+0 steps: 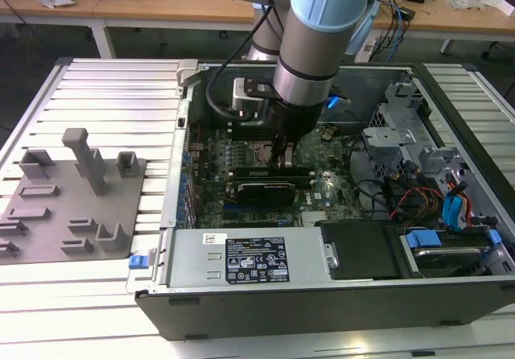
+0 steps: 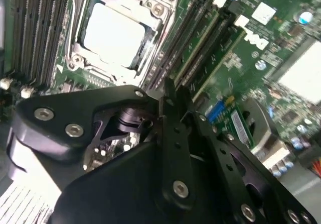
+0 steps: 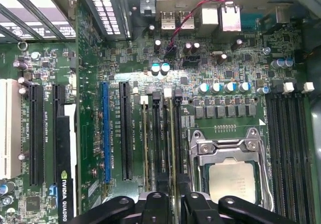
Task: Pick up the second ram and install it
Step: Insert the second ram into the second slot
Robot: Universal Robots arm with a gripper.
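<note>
The pincer (image 1: pixel 285 159), fingers nearly together, hangs over the memory slots (image 3: pixel 163 138) beside the CPU socket (image 3: pixel 231 171).

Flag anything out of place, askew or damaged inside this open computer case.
Nothing stands out. The gripper hangs over the memory slots beside the CPU socket; slots, socket frame and graphics card all sit straight, with no visible damage.

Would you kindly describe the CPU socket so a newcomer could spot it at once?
In the open computer case, find the green motherboard. The CPU socket is its square silver frame around a pale chip, flanked by black memory slots.
</note>
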